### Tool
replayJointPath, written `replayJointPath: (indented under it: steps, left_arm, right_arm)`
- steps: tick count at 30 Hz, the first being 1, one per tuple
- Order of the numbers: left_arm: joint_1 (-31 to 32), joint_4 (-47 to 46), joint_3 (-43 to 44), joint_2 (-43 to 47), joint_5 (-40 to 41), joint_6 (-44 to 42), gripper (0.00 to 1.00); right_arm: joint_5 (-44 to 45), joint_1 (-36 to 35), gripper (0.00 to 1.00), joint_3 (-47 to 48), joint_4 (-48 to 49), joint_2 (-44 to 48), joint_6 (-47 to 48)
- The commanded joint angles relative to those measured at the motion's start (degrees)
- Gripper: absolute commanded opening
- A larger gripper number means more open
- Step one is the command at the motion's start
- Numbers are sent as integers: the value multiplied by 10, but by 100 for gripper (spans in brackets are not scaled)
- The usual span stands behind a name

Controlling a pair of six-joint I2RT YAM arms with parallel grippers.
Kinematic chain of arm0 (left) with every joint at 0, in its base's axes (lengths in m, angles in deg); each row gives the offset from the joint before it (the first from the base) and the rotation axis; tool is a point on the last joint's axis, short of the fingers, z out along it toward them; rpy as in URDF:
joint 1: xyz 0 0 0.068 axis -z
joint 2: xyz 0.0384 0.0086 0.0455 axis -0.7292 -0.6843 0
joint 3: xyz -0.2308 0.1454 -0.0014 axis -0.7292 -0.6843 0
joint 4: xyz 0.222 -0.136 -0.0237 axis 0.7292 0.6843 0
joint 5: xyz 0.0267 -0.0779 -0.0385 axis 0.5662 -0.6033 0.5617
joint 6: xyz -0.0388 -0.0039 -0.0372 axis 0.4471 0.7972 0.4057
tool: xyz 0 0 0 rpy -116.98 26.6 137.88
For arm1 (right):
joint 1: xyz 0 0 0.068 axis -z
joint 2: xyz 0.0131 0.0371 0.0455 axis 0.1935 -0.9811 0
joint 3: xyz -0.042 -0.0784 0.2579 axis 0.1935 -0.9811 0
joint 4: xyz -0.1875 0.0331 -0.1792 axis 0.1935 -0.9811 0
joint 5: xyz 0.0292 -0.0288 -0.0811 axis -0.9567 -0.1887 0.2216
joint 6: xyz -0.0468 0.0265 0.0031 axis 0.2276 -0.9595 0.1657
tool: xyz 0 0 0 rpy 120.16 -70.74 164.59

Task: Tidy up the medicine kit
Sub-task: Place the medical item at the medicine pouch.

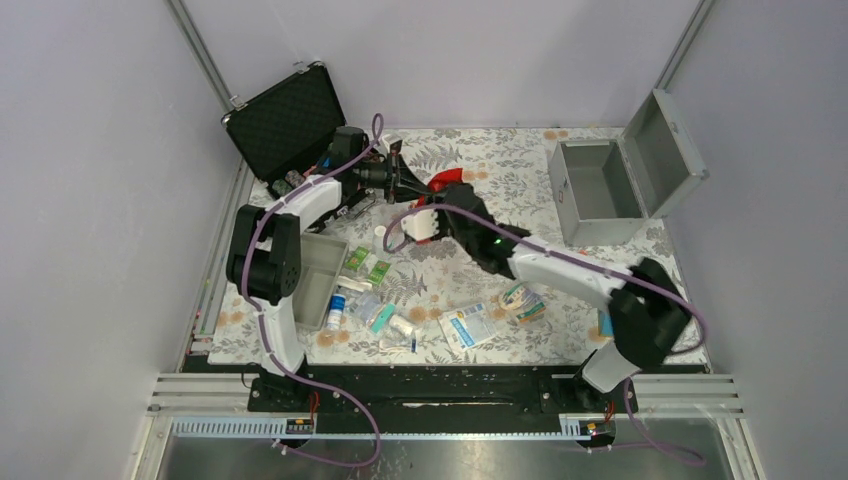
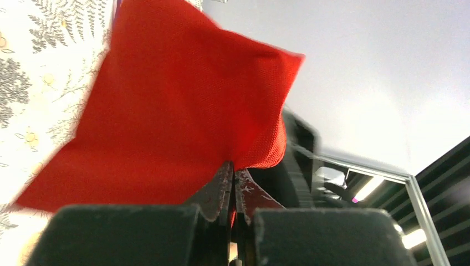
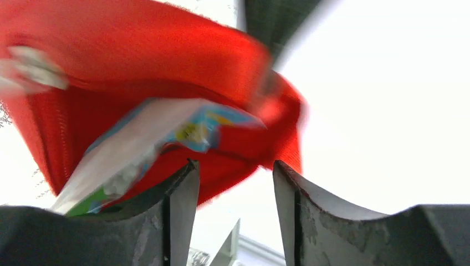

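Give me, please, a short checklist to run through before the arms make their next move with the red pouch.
1. The left hand grips the red pouch: ok, shut on its fabric.
2. The right hand is clear of the packet: not ok, jaws apart, but the packet still right at them.
3. The packet sits fully inside the pouch: not ok, one end sticks out.
4. The medicine kit has its lid open: ok.
5. The loose packets are packed away: not ok, several lie on the table.

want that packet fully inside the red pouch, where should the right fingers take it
Probably by its free end: the part of the packet that sticks out of the pouch toward the right fingers. Come from the mouth side, in line with its length. It looks flat and tilted, and the left fingers pinch the pouch fabric.
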Motion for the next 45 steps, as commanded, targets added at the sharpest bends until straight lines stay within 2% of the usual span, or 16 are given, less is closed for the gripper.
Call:
replayJointPath:
  steps: [1, 5, 7, 13, 17, 19, 26, 31, 34, 37, 39, 41, 42, 44, 45]
  left_arm:
    - [-3, 95, 35, -41, -12, -80, 0]
    - [-3, 152, 74, -69, 9, -139, 0]
    - [-3, 152, 77, -77, 13, -144, 0]
    - [-3, 143, 71, -100, 9, -135, 0]
    - [-4, 142, 74, -115, 11, -136, 0]
    - [-6, 137, 74, -119, 9, -133, 0]
    - [-9, 95, 50, -114, -6, -96, 0]
    - [-9, 58, 29, -104, -12, -71, 0]
    - [-9, 57, 25, -97, -13, -72, 0]
    - [-9, 65, 21, -89, -9, -83, 0]
    - [-9, 77, 22, -82, -3, -96, 0]
    - [-10, 103, 28, -75, 8, -124, 0]
    - [-11, 143, 46, -72, 22, -155, 10]
    - [-15, 245, 92, -59, 77, -259, 38]
    - [-18, 295, 119, -49, 122, -314, 48]
  right_arm:
    - [-74, 18, 61, 77, -235, 105, -216]
    - [-145, 29, 71, 114, -346, 112, -331]
    - [-167, 33, 82, 128, -369, 116, -395]
    - [-157, 53, 92, 150, -392, 110, -594]
    - [-225, 132, 90, 143, -391, 92, -809]
    - [-267, 161, 89, 126, -373, 80, -881]
    - [-398, 201, 87, 139, -343, -10, -1005]
    - [-455, 208, 86, 174, -340, -78, -1059]
    - [-483, 209, 77, 184, -330, -110, -1092]
    - [-489, 216, 58, 180, -320, -126, -1125]
    - [-483, 223, 41, 174, -320, -128, -1145]
    - [-486, 230, 12, 173, -321, -130, -1161]
    - [-489, 232, 1, 173, -321, -130, -1167]
    - [-491, 232, 0, 172, -325, -125, -1179]
    - [-487, 232, 0, 173, -328, -121, -1184]
